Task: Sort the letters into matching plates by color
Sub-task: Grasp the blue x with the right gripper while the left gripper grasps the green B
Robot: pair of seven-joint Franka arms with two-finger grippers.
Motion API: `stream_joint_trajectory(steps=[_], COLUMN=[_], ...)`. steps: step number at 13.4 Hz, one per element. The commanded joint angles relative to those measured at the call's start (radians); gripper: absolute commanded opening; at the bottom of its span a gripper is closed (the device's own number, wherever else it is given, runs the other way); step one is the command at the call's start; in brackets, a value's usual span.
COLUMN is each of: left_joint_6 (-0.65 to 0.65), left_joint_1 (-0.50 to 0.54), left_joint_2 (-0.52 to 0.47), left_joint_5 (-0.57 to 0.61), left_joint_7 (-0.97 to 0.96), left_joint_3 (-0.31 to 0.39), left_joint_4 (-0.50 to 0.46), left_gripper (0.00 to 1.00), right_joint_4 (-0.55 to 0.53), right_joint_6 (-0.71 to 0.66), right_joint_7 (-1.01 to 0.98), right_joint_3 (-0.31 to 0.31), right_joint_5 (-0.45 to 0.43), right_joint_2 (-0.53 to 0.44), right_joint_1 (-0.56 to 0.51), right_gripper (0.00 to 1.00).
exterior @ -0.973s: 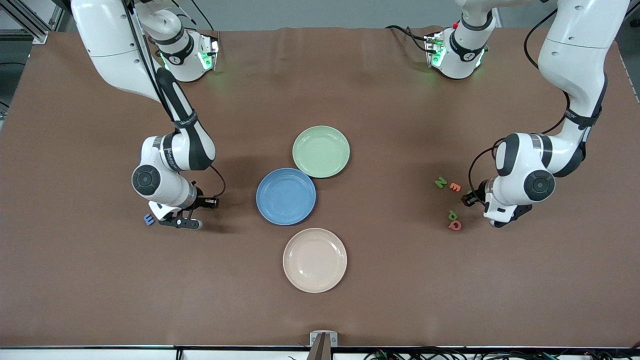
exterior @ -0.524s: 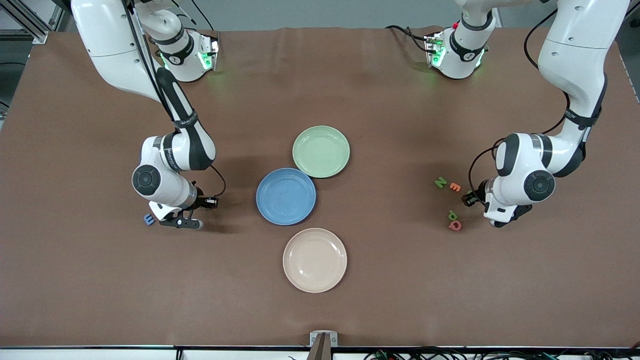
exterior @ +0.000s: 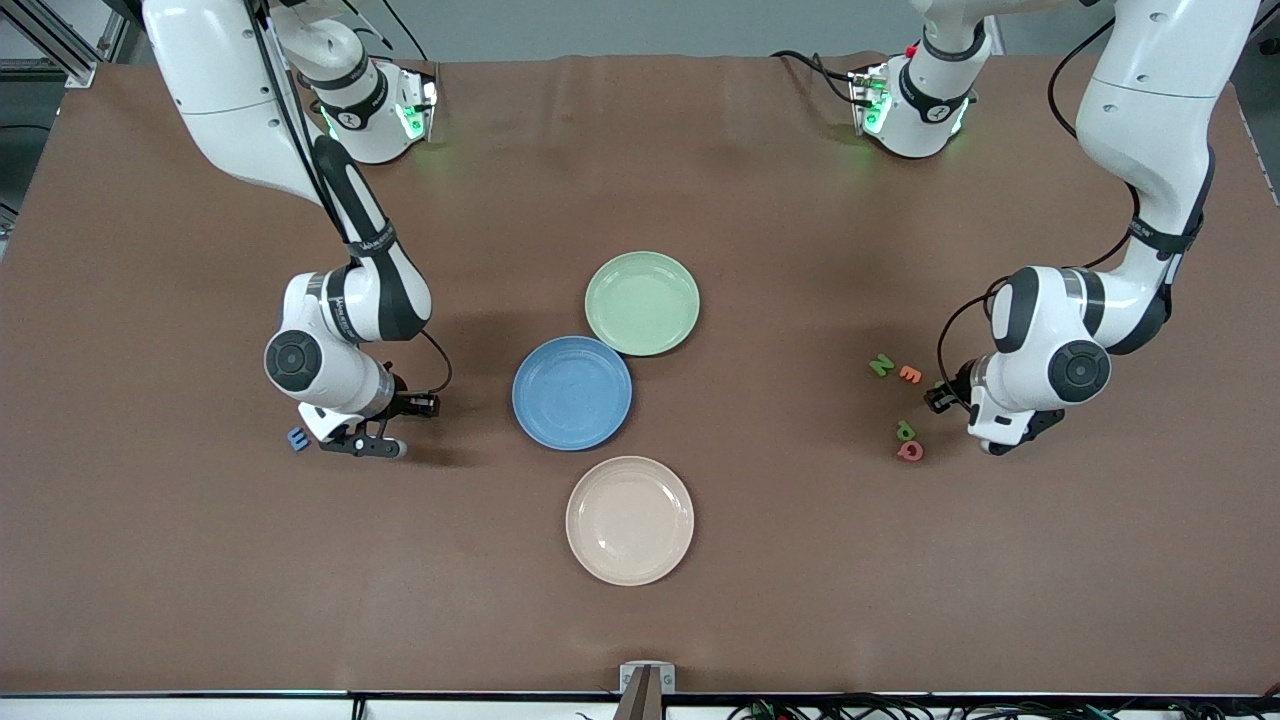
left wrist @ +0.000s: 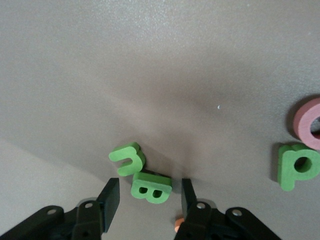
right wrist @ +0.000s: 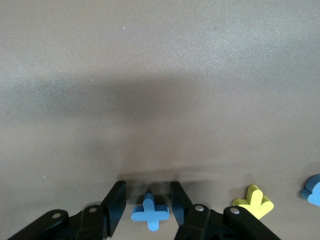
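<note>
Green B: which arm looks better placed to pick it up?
Left. Its gripper sits low with open fingers on either side of the green B. The right gripper is at the right arm's end of the table, around a blue letter.

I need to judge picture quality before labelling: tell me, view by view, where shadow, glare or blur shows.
Front view: sharp and evenly lit; soft arm shadows on the table, green lamp glow at both bases. Left wrist view: a broad soft shadow over the green B; the pink letter is cut by the frame edge. Right wrist view: a dark shadow band above the blue letter; no glare.
</note>
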Motion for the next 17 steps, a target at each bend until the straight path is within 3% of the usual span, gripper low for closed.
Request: stream_joint_trajectory(steps=[1,4,8,11,16,17], left_joint_6=[0.008,0.008,0.01,0.01,0.007,0.002], left_joint_1=[0.003,0.002,0.002,0.0,0.002,0.003], left_joint_2=[0.007,0.008,0.01,0.016,0.01,0.004], left_joint_5=[0.021,0.019,0.021,0.021,0.021,0.021], left_joint_7=[-0.024,-0.024,-0.025,-0.025,-0.025,-0.024], left_joint_3=[-0.001,-0.001,-0.001,-0.001,-0.002,-0.002], left_joint_4=[0.011,0.011,0.011,0.011,0.013,0.013], left_gripper=[0.57,0.55,0.52,0.43,0.04,0.01], right_joint_4=[0.002,0.001,-0.001,-0.007,-0.008,-0.008], right_joint_6=[0.002,-0.001,-0.038,-0.062,-0.085,-0.084], right_joint_7=[-0.017,-0.011,-0.006,-0.005,-0.006,-0.006], right_joint_3=[-0.003,-0.003,-0.003,-0.003,-0.003,-0.003], right_joint_5=[0.022,0.022,0.022,0.022,0.022,0.022], right_joint_2=[0.018,0.018,0.017,0.01,0.007,0.007], right_joint_1=[0.002,0.001,-0.001,-0.001,-0.001,-0.001], right_gripper=[0.4,0.46,0.68,0.69,0.56,0.51])
